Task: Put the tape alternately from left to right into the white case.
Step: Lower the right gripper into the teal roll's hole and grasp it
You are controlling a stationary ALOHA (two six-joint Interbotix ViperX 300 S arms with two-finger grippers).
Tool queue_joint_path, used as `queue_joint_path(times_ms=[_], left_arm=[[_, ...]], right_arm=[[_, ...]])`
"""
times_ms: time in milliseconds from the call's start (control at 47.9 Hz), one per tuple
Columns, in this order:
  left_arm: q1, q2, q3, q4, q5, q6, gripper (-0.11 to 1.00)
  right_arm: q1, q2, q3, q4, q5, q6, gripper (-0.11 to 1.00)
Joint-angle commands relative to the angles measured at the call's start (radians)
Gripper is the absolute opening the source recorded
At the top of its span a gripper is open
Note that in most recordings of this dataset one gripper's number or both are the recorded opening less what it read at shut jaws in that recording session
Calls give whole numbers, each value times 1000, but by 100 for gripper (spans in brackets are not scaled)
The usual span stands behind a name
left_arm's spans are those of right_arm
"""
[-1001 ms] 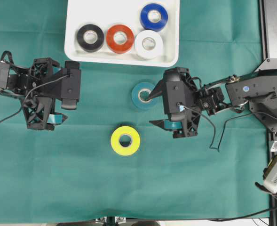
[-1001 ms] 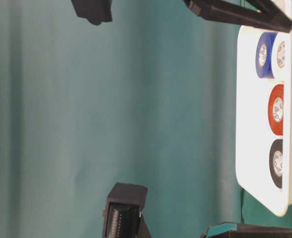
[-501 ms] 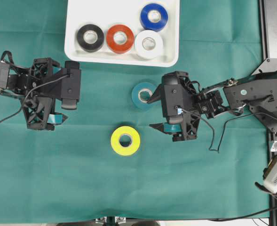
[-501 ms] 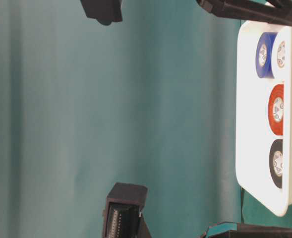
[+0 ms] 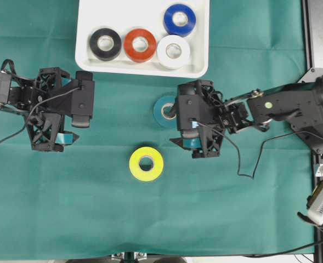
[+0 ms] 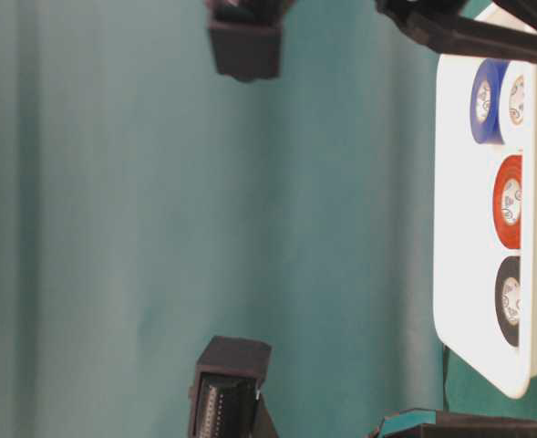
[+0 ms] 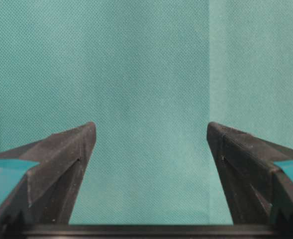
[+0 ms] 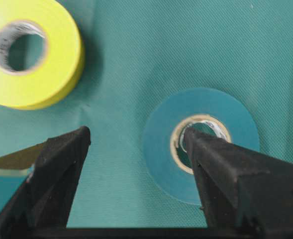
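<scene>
1. Your landmark is the white case (image 5: pixel 142 66), a shallow, smooth plastic tray with round corners and a raised rim. It sits at the top of the green cloth (image 5: pixel 95 208).
2. Four rolls lie flat inside the case: the black roll (image 5: pixel 106 44), the red roll (image 5: pixel 140 45), the white roll (image 5: pixel 173 51) and the blue roll (image 5: pixel 179 19). Lying flat stops them from rolling away.
3. Two rolls are not in yet. The teal roll (image 8: pixel 201 144) lies just below the case. The yellow roll (image 5: pixel 146 164) lies farther below it.
4. Your right gripper (image 8: pixel 136 164) is wide open and holds nothing. One finger is over the hole of the teal roll and the other is outside its edge, so I think you are lining up to pinch its wall.
5. Your left gripper (image 7: pixel 151 149) waits below the case's left corner. It is open and empty, with only cloth under it.
6. The rolls are round rings with pale middles. The cloth looks soft and finely woven.
</scene>
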Motion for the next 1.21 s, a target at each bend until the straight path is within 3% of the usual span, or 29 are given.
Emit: queue_joint_path(times_ms=[0,814,1001,1189], left_arm=[[-3,-18,-8,-2,-5,0,54],[-3,-17,-6,-2,-6,0,54],[-3,-18,-6,-2,-6,0,54],[-3,-18,-6,-2,-6,0,54]], right_arm=[[-15,6,-20,-3,-3,0,82],[-25,100,-37,-5,-5,0,78],[-25,98,-37,-5,-8,0,59],[-25,97,-44,-3,-9,0,27]])
